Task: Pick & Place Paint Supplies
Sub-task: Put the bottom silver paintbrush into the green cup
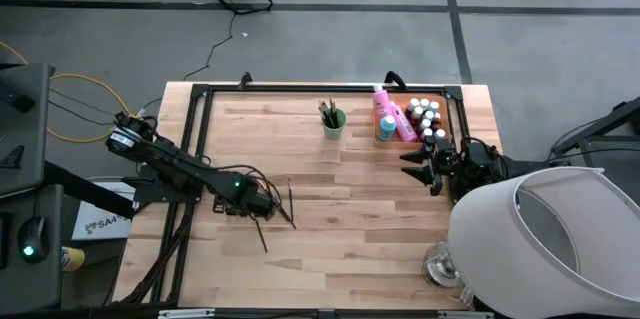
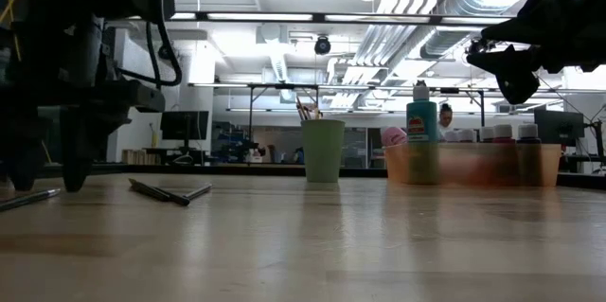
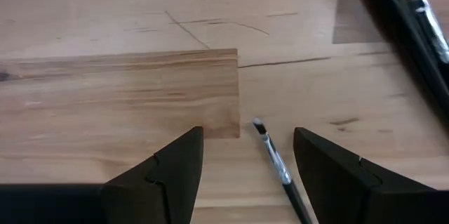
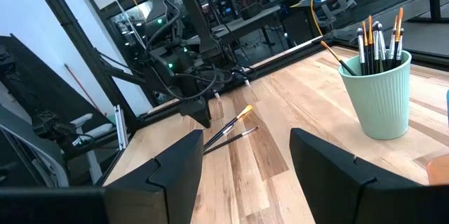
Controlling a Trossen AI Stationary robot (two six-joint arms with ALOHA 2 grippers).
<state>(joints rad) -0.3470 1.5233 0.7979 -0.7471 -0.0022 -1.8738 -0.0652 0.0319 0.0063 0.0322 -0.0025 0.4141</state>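
A thin dark brush (image 3: 275, 162) lies flat on the wooden table, its bristle tip between the fingers of my left gripper (image 3: 249, 136). That gripper points down, is open, and stands low over the table's left half (image 1: 266, 209). One finger is on each side of the brush, and neither touches it. More loose brushes (image 1: 291, 202) lie beside it. The light green cup (image 1: 333, 122) holds several brushes upright. Paint bottles (image 1: 425, 114), pink bottles (image 1: 383, 109) and a teal bottle (image 1: 386, 129) stand in the orange tray (image 1: 408, 135). My right gripper (image 1: 410, 166) waits open at the right, held level.
A black metal frame (image 1: 200, 119) runs along the table's far and left edges. Another brush (image 3: 424, 13) lies next to a dark brush handle. A white lampshade-like object (image 1: 545, 249) and a glass (image 1: 440, 264) sit at the near right corner. Bare wood lies between the two arms.
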